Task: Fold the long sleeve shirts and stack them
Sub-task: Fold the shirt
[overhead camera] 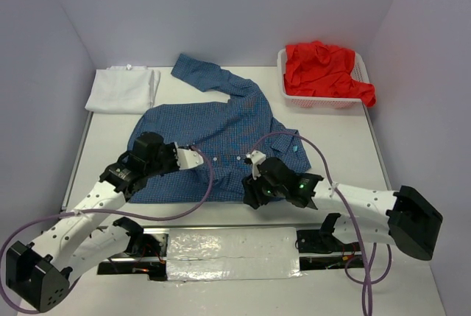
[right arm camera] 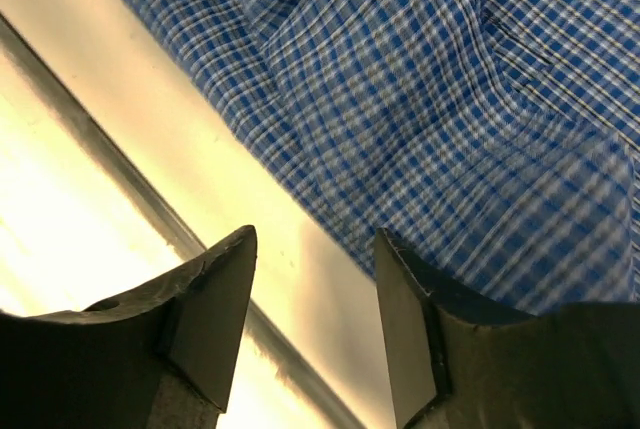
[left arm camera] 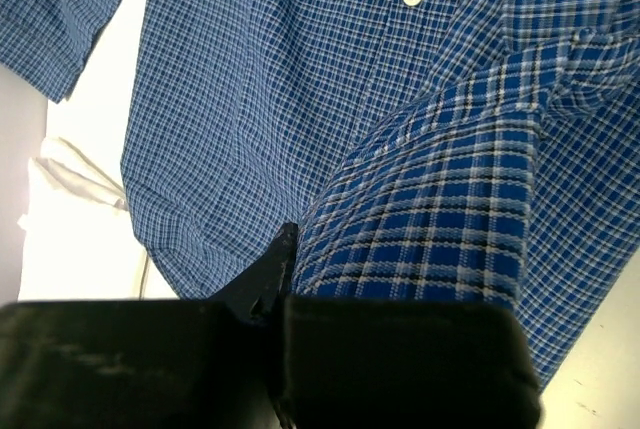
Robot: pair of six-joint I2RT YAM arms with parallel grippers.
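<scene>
Only my left wrist view showed my left gripper [left arm camera: 283,259] pressed together, seemingly pinching a raised fold of the blue shirt [overhead camera: 221,128]. Overhead I counted three: blue shirt at centre, white shirt [overhead camera: 121,89] at 10 o'clock, red shirt [overhead camera: 324,69] in one basket [overhead camera: 294,99] at 1 o'clock. My right gripper [right arm camera: 310,249] hung spread over the hem, both arms angled inward.

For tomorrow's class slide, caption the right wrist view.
Open right hand above the edge of the blue checked shirt, table visible between its fingers.
</scene>
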